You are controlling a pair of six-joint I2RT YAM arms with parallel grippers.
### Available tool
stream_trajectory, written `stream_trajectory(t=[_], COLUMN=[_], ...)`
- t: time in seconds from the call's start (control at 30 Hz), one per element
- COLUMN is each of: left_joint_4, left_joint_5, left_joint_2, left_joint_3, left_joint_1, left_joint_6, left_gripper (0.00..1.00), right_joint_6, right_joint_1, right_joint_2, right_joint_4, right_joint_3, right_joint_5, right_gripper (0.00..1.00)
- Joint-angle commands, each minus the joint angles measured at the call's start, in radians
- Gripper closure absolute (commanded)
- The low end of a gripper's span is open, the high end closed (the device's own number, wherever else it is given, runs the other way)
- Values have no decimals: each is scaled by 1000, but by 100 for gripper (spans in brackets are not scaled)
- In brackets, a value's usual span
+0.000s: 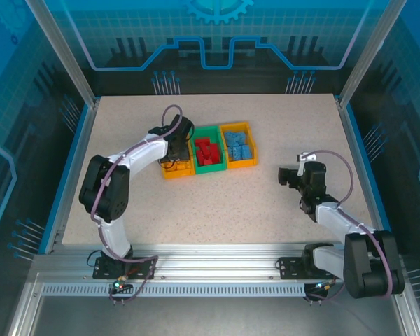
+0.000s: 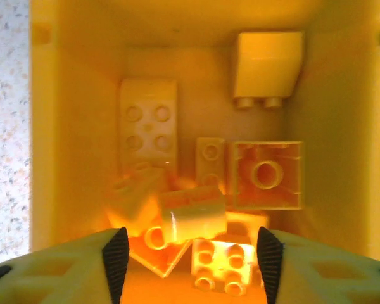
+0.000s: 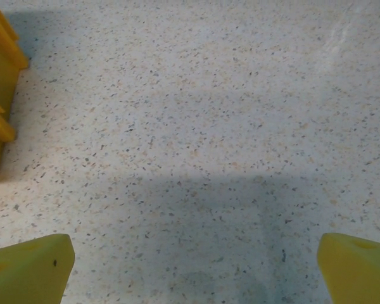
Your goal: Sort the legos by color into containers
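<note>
The left gripper [image 2: 190,259] hangs over the left yellow bin [image 2: 69,158], jaws parted and holding nothing, with the bin walls close on both sides of the orange-yellow legos [image 2: 149,120]. Red legos [image 1: 207,150] lie in the green bin [image 1: 211,167], blue legos [image 1: 241,148] in the right yellow bin [image 1: 242,164]. The right gripper [image 3: 196,256] stands wide open and empty over bare table [image 3: 196,126], apart from that bin's edge.

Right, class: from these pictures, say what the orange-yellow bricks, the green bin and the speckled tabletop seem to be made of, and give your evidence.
Small orange-yellow studded bricks: moulded hard plastic, smooth, faintly glossy; crisp studs and soft highlights.
Green open-topped rectangular bin: probably plastic too; uniform colour, thin rim.
Pale speckled tabletop: matte, perhaps stone-effect laminate or composite; the look leaves it open.
</note>
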Motion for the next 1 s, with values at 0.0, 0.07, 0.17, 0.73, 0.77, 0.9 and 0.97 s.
stream_trajectory(t=[0.0, 0.07, 0.17, 0.73, 0.77, 0.9, 0.97], left_joint_4=[44, 75, 114, 448, 496, 683, 784], left_joint_5=[37, 33, -2, -164, -171, -204, -204], left_joint_2=[-39, -102, -215, -538, -536, -511, -507], left_joint_3=[0, -54, -141, -534, -562, -644, -700], left_joint_1=[15, 15, 15, 182, 193, 245, 261], left_joint_6=[12, 7, 14, 291, 317, 394, 447], left_gripper=[15, 1, 1, 1, 1, 1, 1], right_joint_6=[-39, -53, -48, -126, -126, -125, -125], right_joint_1=[10, 9, -6, 7, 6, 4, 4], right_joint_2=[8, 20, 63, 360, 359, 359, 359], right_joint_4=[172, 232, 312, 457, 450, 451, 452], right_joint_3=[-16, -30, -32, 70, 73, 72, 73], right_joint_5=[37, 31, 16, -133, -136, -141, -140], right_gripper=[0, 0, 0, 0, 0, 0, 0])
